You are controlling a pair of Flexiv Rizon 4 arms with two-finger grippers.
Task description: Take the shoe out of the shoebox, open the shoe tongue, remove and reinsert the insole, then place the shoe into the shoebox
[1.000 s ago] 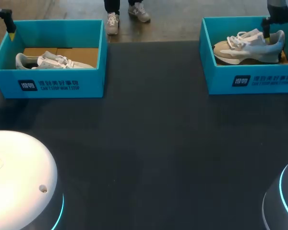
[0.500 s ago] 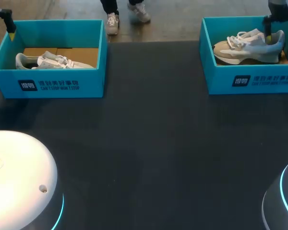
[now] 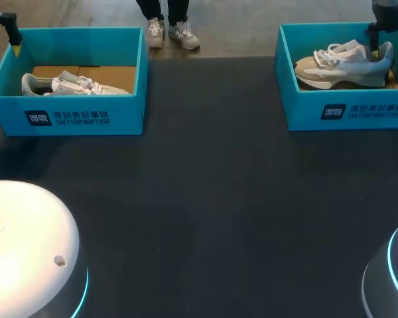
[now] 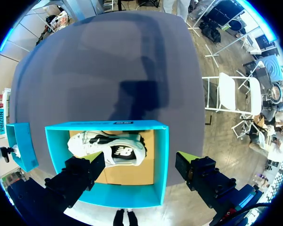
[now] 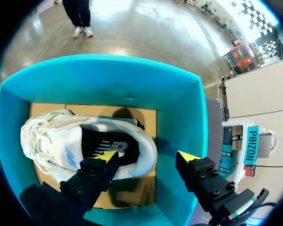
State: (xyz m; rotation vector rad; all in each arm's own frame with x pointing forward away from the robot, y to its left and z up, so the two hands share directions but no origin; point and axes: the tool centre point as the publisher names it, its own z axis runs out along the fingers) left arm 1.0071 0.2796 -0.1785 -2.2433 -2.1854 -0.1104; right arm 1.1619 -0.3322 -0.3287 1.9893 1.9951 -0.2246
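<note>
Right gripper (image 5: 146,158) has crept a touch further right and toward the far side over the heel since a second ago; nothing else on the table has shifted, both boxes and both shoes sit where they were. Right teal shoebox (image 3: 345,110), open-topped cardboard, stands at the far right of the dark table (image 3: 219,199). Inside it lies the grey-and-beige lace-up sneaker (image 3: 337,63) on the brown box floor, toe pointing left, heel right, white laces bunched on top, black insole showing through the opening in the right wrist view. Right gripper hangs just above the heel end with its fingers spread wide and nothing held: one yellow-tipped finger (image 5: 105,158) is over the shoe opening, the other is outside the heel, over the gap beside the right wall of the box, so the heel collar is between them with no grip on it. Left teal shoebox (image 3: 66,116), same make, is at the far left of the table, well apart from the right one. It holds a white-and-grey sneaker (image 3: 73,85) lying low on the brown floor. Left gripper (image 4: 140,160) is above the far left corner of that box, fingers wide apart, holding nothing, one finger over the box interior and the other outside its wall.
</note>
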